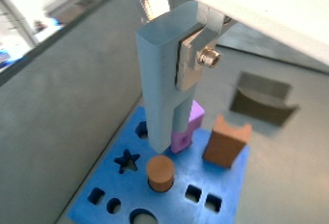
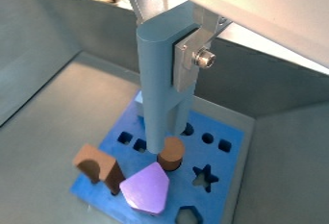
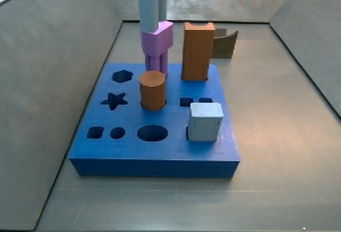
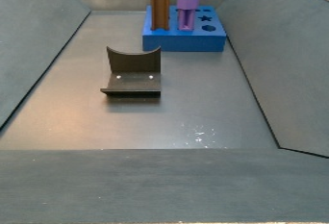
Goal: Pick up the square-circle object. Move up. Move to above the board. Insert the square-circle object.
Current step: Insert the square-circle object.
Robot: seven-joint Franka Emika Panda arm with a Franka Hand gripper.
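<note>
While the board (image 3: 160, 146) lies flat below the hand (image 1: 174, 37), the square-circle object (image 2: 161, 84) hangs upright from it, clamped near its top between the silver fingers (image 1: 193, 50), lower end just over the board's holes. It looks rigid, light and smooth, so a high grip risks tilt. Its target holes are in plain view; both side views cut off the hand.

claw (image 1: 184, 37) above board (image 3: 134, 136) | obstacles: purple peg (image 3: 156, 47), brown cylinder (image 3: 154, 91) beside | front floor open
</note>
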